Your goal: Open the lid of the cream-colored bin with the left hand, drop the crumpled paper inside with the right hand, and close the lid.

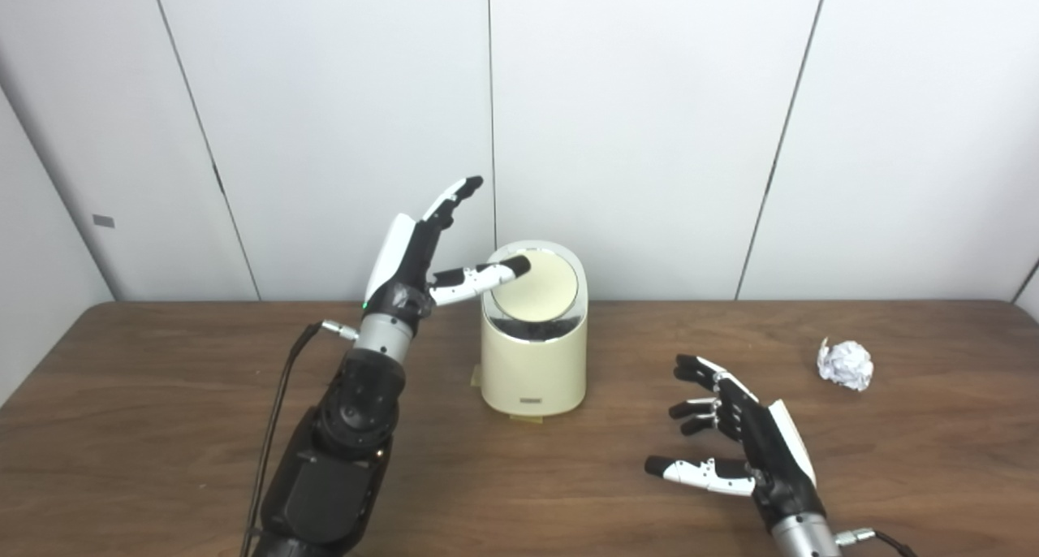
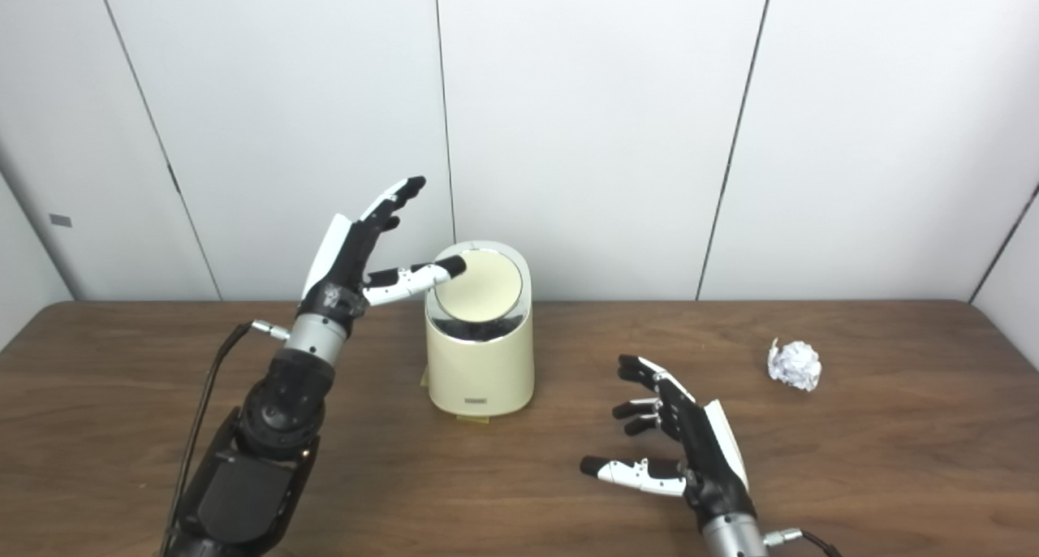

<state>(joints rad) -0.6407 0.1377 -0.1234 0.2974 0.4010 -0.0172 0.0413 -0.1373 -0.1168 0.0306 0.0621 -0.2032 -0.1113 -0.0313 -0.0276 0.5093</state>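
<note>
A cream-colored bin [image 1: 533, 362] stands on the table's middle, its round lid [image 1: 540, 285] shut, with a dark shiny band along the lower edge. My left hand [image 1: 422, 252] is raised just left of the bin, open, fingers pointing up and its thumb tip hovering over the lid's upper left part. The crumpled paper [image 1: 845, 364] lies on the table at the right. Low over the table, right of the bin, my right hand [image 1: 735, 435] hovers open and holds nothing, well short of the paper.
The brown wooden table [image 1: 162, 395] runs the full width, backed by a white panelled wall [image 1: 649, 135]. A black cable [image 1: 276, 411] hangs by my left forearm.
</note>
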